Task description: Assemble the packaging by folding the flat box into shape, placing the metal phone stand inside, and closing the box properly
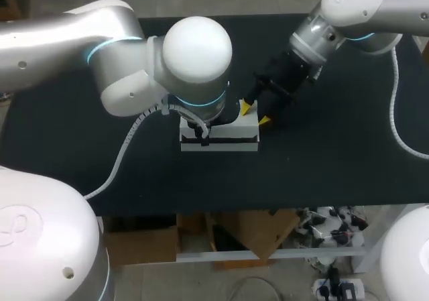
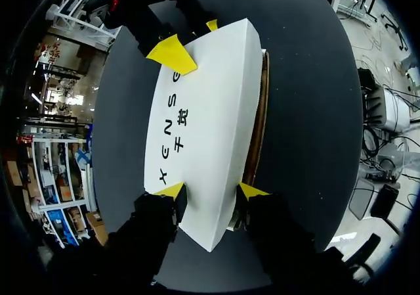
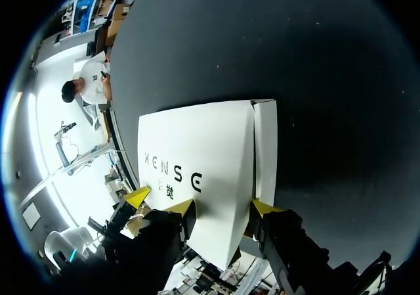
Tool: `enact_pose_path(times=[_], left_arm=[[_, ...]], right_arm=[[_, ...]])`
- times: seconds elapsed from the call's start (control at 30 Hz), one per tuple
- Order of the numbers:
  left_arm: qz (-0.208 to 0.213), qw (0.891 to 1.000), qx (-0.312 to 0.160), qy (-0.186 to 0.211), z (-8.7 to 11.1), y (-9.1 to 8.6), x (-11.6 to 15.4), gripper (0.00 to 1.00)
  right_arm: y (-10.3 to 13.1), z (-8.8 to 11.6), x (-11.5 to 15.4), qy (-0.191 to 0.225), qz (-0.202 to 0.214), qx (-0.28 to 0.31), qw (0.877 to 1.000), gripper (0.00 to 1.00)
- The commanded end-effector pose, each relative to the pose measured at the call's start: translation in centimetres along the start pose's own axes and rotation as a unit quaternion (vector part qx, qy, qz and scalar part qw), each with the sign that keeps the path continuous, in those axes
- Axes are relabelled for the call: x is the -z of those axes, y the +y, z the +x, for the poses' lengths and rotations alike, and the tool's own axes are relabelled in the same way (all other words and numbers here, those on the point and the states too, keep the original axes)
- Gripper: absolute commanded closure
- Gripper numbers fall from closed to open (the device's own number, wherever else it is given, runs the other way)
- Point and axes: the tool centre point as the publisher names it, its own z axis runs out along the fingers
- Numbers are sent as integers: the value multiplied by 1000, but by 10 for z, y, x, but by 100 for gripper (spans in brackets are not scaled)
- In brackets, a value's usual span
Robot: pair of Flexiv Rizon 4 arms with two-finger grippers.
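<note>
The white box (image 1: pixel 228 139) is lying in the middle of the black table (image 1: pixel 60 147), with its long sides running left to right and its printed top facing up. The left arm (image 1: pixel 67 39) is coming in from the left and hanging over the box's left end, so from above its wrist is hiding the fingers. In its own wrist view the left gripper (image 2: pixel 212 191) is straddling that end, partly spread, with one yellow tip pressing against each long side, so it is holding the box. Along one long side a thin brown edge (image 2: pixel 259 111) is showing beneath the white top. The right arm (image 1: pixel 362 6) is reaching in from the far right. The right gripper (image 3: pixel 223 207) is sitting at the box's right end, by the far right corner as seen from above. Its fingers are spread about as wide as the left pair and the box is lying between them. Both tips are touching it, one against the printed panel's edge and the other against a narrow white flap (image 3: pixel 266 144) folded along the side. The two grippers are standing at opposite ends of the box, apart from each other.
</note>
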Motion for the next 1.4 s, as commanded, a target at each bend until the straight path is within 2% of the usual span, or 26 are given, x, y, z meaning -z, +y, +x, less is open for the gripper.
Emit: enact_pose_path(times=[0.03,0.07,0.23,0.63,1.4], left_arm=[[-6,1000,3,-11,3,-4,-2,67],[-8,1000,3,-12,4,-4,-2,71],[-9,1000,1,-20,4,-5,-2,75],[-11,999,-13,-44,13,-5,1,73],[-18,998,-24,-51,23,-4,-7,70]], right_arm=[[2,1,-1,0,3,0,1000,45],[2,1,-1,0,3,0,1000,45],[2,1,-1,-1,3,0,1000,45],[2,1,-1,-1,4,1,1000,45],[-5,-4,4,1,-4,-1,1000,46]])
